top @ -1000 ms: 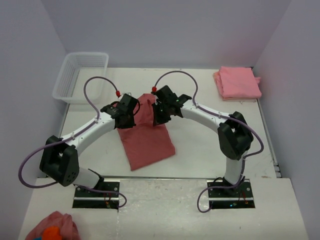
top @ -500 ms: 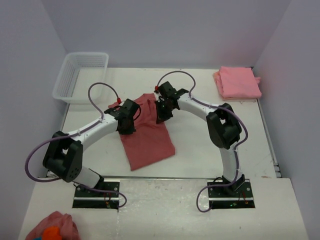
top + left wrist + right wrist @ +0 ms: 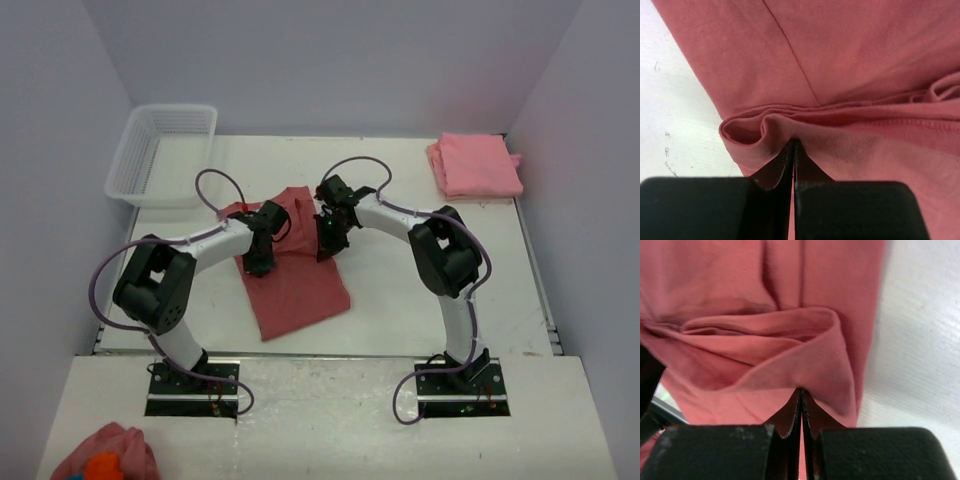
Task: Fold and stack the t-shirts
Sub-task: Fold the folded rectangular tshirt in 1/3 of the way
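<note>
Rose-red t-shirt (image 3: 300, 290), seemingly half-folded, far edge bunched.

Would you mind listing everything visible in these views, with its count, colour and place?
red t-shirt: 1, dusty rose-red, middle of the table, far end bunched between the two grippers
pink pile: 1 folded pile, salmon pink, far right corner; number of shirts in it unclear
basket: 1, pale see-through plastic, far left corner
cloth lump: 1, pink with an orange patch, near left corner of the front ledge
table: 1, white
left arm: 1, white and black, purple cable
right arm: 1, white and black, purple cable
left gripper: 1, black, shut on a fold of the red t-shirt
right gripper: 1, black, shut on a fold of the red t-shirt
</note>
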Controlling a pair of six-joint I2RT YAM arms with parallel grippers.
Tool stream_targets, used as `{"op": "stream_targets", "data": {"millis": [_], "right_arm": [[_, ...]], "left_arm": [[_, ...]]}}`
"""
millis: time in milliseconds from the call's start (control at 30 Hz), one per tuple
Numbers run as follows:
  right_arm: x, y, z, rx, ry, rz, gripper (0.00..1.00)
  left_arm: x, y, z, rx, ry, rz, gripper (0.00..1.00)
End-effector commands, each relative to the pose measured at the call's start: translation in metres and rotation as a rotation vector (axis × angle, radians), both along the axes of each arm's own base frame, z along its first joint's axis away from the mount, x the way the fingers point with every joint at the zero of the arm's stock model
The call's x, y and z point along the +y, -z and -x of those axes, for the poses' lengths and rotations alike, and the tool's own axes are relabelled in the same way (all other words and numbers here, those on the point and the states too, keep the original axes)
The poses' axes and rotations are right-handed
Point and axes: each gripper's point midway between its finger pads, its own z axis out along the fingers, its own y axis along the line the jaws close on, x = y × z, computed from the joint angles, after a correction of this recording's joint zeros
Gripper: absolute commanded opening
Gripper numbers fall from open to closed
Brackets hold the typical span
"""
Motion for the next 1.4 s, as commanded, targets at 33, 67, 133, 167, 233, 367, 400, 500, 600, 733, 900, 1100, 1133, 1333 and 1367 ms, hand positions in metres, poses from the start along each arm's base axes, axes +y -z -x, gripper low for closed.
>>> {"op": "stream_targets", "data": {"millis": [33, 67, 133, 167, 233, 367, 400, 500, 600, 733, 900, 1100, 1133, 1333, 1367], "right_arm": [[-0.014, 0.019, 0.005, 0.033, 0.062, 0.068, 0.00], [-0.016, 0.022, 0.006, 0.041, 0.076, 0.075, 0.00], [-0.021, 0.029, 0.010, 0.055, 0.080, 0.092, 0.00], [-0.024, 0.032, 0.010, 0.054, 0.090, 0.101, 0.00], [-0.030, 0.039, 0.015, 0.061, 0.099, 0.118, 0.00], [-0.040, 0.048, 0.021, 0.063, 0.128, 0.126, 0.00], [-0.042, 0.047, 0.022, 0.062, 0.134, 0.125, 0.00], [-0.048, 0.049, 0.031, 0.066, 0.150, 0.128, 0.00], [-0.057, 0.056, 0.044, 0.077, 0.162, 0.137, 0.00], [-0.071, 0.067, 0.066, 0.105, 0.183, 0.145, 0.00], [-0.085, 0.073, 0.083, 0.115, 0.212, 0.150, 0.00], [-0.099, 0.073, 0.098, 0.112, 0.253, 0.166, 0.00], [-0.099, 0.071, 0.098, 0.109, 0.258, 0.158, 0.00], [-0.112, 0.074, 0.107, 0.103, 0.295, 0.187, 0.00], [-0.114, 0.073, 0.106, 0.095, 0.304, 0.187, 0.00]], "left_arm": [[0.002, -0.001, -0.013, -0.004, -0.041, -0.057, 0.00], [0.003, -0.003, -0.016, -0.005, -0.049, -0.074, 0.00], [0.005, 0.002, -0.016, 0.021, -0.054, -0.103, 0.00], [0.003, 0.000, -0.020, 0.017, -0.050, -0.101, 0.00], [0.001, 0.002, -0.023, 0.018, -0.041, -0.101, 0.00], [-0.001, 0.001, -0.031, 0.008, -0.011, -0.107, 0.00], [-0.001, 0.003, -0.031, 0.016, -0.006, -0.112, 0.00], [-0.007, 0.003, -0.037, 0.014, 0.019, -0.097, 0.00], [-0.014, 0.004, -0.041, 0.012, 0.050, -0.072, 0.00], [-0.023, 0.005, -0.045, 0.006, 0.085, -0.042, 0.00], [-0.041, 0.010, -0.039, 0.019, 0.141, -0.020, 0.00], [-0.074, 0.010, -0.028, 0.016, 0.225, 0.013, 0.00], [-0.079, 0.010, -0.027, 0.014, 0.234, 0.020, 0.00], [-0.101, 0.007, -0.020, 0.006, 0.275, 0.041, 0.00], [-0.101, 0.006, -0.021, 0.002, 0.272, 0.039, 0.00]]}}
